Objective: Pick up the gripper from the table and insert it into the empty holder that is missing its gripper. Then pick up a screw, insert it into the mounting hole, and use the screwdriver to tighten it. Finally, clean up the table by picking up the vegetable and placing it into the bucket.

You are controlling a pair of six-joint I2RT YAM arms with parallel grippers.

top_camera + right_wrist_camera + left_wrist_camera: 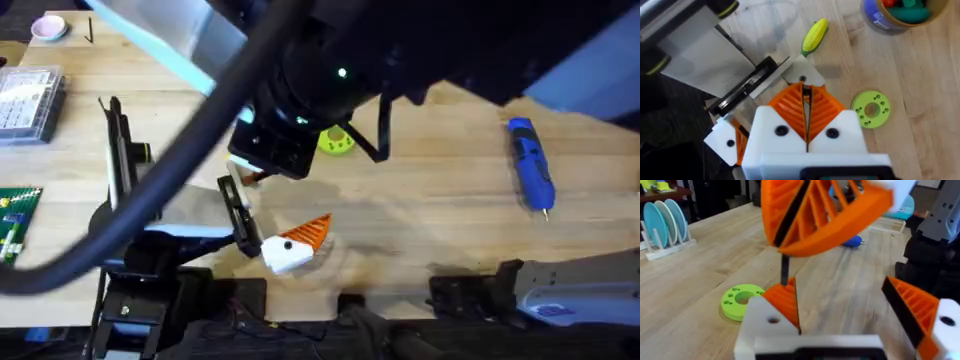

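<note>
Pale wooden tabletop [450, 215] runs the width of the scene, with the two arms meeting over its near left part. The right arm reaches across high and dark, and the right gripper [806, 107] has its orange ribbed pads [790, 102] pressed together. Only a thin dark line shows between them, and I cannot tell what, if anything, is pinched there. Its tip sits right against one of the left gripper's fingers. The left gripper [850, 310] stands wide, its two white and orange fingers [920, 312] well apart, with the right arm's orange pads hanging just above them.

The vegetable [815, 35], yellow with a green end, lies on the wood near the left gripper. The bucket [875, 17] stands apart from it, with red and green toys inside. A lime-green disc [337, 142] lies flat just beside the meeting grippers. Well off to the right, the screwdriver [530, 165] lies alone, its metal bit pointing toward the near edge. At the far left sits a clear plastic box [30, 100].
</note>
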